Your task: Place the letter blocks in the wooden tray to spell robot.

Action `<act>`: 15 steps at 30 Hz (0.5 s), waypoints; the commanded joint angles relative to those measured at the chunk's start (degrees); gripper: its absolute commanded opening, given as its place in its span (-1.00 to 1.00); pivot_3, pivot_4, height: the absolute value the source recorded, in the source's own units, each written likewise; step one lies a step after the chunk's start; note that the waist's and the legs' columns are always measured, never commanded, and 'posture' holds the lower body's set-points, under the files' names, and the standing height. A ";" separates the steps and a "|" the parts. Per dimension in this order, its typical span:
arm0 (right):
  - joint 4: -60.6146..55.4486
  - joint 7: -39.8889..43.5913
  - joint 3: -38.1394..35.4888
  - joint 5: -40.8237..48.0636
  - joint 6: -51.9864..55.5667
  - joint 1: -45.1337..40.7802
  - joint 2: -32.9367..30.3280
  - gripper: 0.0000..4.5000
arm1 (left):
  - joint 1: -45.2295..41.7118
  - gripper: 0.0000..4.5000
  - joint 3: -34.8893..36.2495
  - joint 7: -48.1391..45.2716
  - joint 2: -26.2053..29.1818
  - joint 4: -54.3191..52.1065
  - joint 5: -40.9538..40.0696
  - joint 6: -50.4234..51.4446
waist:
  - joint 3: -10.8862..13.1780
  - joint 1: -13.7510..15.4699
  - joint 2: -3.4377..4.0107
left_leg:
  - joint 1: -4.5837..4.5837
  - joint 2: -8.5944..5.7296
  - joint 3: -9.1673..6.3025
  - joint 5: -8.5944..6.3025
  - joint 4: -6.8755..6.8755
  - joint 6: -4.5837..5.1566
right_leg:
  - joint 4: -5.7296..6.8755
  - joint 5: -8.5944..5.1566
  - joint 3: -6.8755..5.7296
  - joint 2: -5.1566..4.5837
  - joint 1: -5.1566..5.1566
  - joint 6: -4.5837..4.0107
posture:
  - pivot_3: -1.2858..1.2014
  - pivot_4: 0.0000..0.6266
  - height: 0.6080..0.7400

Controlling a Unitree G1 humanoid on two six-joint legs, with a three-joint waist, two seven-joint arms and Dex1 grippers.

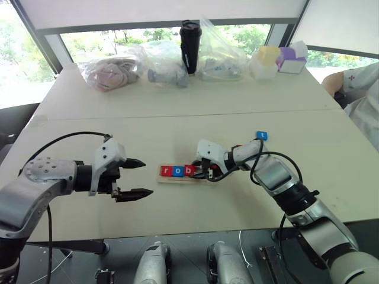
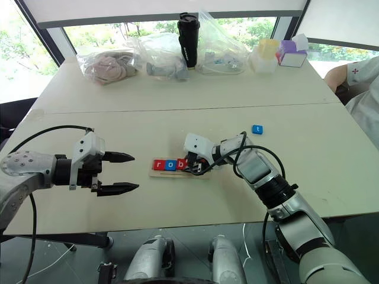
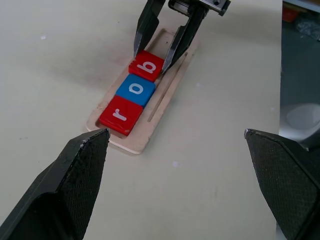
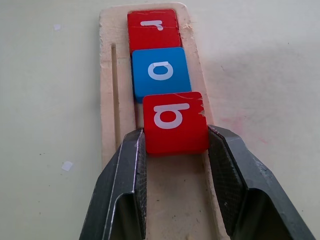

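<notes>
Right wrist view: I see the right hand clenched on the red b block, one black finger against each side edge of the tile. The b block sits over the wooden tray, third in a row, its far edge overlapping the blue o block. Beyond that lies the red r block at the tray's end. A narrow groove runs along the tray beside the row of blocks.

From the head camera, I read the tray near the middle of the tabletop, lying left to right, with r, o, b in order from its left end. The right end of the tray is hidden under the right hand, which reaches in from the right and points left and down.

I see the blue t block flat on the tabletop, to the right of the tray and farther away, well apart from it.

The left hand hangs left of the tray, released, fingers spread wide and grasping nothing, its fingertips near the tray's left end but clear of it.

Along the far edge of the tabletop stand clear plastic bags, a black bottle, a yellow container and a purple box. A person's sleeve shows at the far right edge.
</notes>
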 commanded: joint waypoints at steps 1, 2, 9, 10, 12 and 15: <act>-0.21 0.83 -0.08 -0.47 -1.06 -0.98 0.00 -0.48 | -0.07 1.00 0.78 0.34 -0.08 -1.46 -0.42 -0.44 | 0.00 0.00 0.00 | 0.00 0.00 0.00 0.00 0.00 0.00 | 0.00 0.00 0.00 0.00 0.00 0.01 | 0.03 -0.52 1.00; -0.10 0.98 -0.15 -0.52 -1.07 -1.01 0.04 -0.48 | -0.15 1.00 0.69 0.38 -0.14 -1.42 -0.38 -0.46 | 0.00 -0.01 0.00 | 0.00 0.00 0.00 0.00 0.00 0.00 | 0.00 0.00 0.00 0.00 0.00 0.01 | 0.03 -0.52 1.00; -0.93 1.92 -0.03 -0.24 -0.71 -0.77 0.20 -0.48 | -0.28 1.00 0.55 0.50 -0.28 -1.24 -0.15 -0.63 | 0.00 -0.01 0.00 | 0.00 0.00 0.00 0.00 0.00 0.00 | 0.00 0.01 0.00 0.00 0.00 0.02 | 0.03 -0.52 1.00; -1.11 1.94 -0.03 -0.26 -0.62 -0.70 0.21 -0.48 | -0.21 1.00 0.58 0.53 -0.27 -1.32 -0.14 -0.63 | 0.00 -0.01 0.00 | 0.00 0.00 0.00 0.00 0.00 0.00 | 0.00 0.01 0.00 0.00 0.00 0.02 | 0.03 -0.52 1.00; -1.21 2.09 0.00 -0.25 -0.54 -0.67 0.29 -0.48 | -0.20 1.00 0.56 0.58 -0.30 -1.34 -0.13 -0.63 | 0.00 -0.03 0.00 | 0.00 0.00 0.00 0.00 0.00 0.00 | 0.00 0.01 0.00 0.00 0.00 0.02 | 0.03 -0.52 1.00; -0.74 1.97 0.06 -0.41 -0.58 -0.75 0.59 -0.48 | -0.41 1.00 0.33 0.69 -0.45 -1.26 -0.03 -0.68 | 0.00 -0.03 0.00 | 0.00 0.00 0.00 0.00 0.00 0.00 | 0.00 0.01 0.00 0.00 0.00 0.02 | 0.03 -0.52 1.00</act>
